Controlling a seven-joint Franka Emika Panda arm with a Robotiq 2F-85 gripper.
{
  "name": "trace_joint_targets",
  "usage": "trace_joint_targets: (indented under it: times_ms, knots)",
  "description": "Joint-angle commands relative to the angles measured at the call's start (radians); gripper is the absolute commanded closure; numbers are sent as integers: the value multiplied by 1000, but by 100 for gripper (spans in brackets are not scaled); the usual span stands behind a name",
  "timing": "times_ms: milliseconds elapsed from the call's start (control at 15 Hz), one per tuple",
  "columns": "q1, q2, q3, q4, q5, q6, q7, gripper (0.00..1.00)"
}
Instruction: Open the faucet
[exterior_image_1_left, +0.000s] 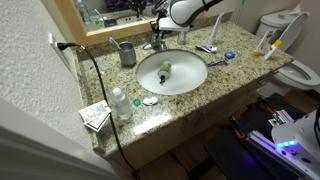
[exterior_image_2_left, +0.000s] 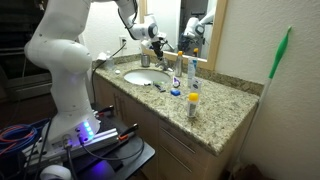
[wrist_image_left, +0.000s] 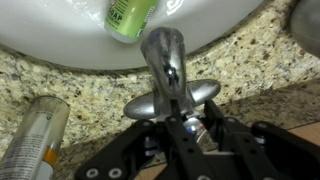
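The faucet (wrist_image_left: 166, 62) is a small silver tap at the back rim of the white basin (wrist_image_left: 60, 45), its short spout pointing over the bowl. It also shows in both exterior views (exterior_image_1_left: 153, 44) (exterior_image_2_left: 160, 52). In the wrist view my gripper (wrist_image_left: 193, 128) sits right behind the faucet's base, and its two black fingers are drawn close on a silver part that looks like the lever handle. In both exterior views the gripper (exterior_image_1_left: 160, 30) (exterior_image_2_left: 156, 36) hangs directly over the faucet at the mirror wall.
A green bottle (exterior_image_1_left: 165, 69) lies in the basin. A grey metal cup (exterior_image_1_left: 127, 52) stands beside the faucet, and a metal can (wrist_image_left: 35, 135) is close by. A soap bottle (exterior_image_1_left: 120, 103), toothbrushes (exterior_image_2_left: 192, 70) and small items sit on the granite counter (exterior_image_1_left: 225, 75). A toilet (exterior_image_1_left: 300, 72) is beyond.
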Motion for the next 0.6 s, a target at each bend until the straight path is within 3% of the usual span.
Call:
trace_joint_targets:
  times_ms: [0, 267, 533]
  knots:
    - [-20, -150, 18, -113, 111, 71, -1, 93]
    - [-60, -180, 55, -144, 274, 176, -23, 93]
    - [-60, -266, 59, -162, 362, 229, -7, 93]
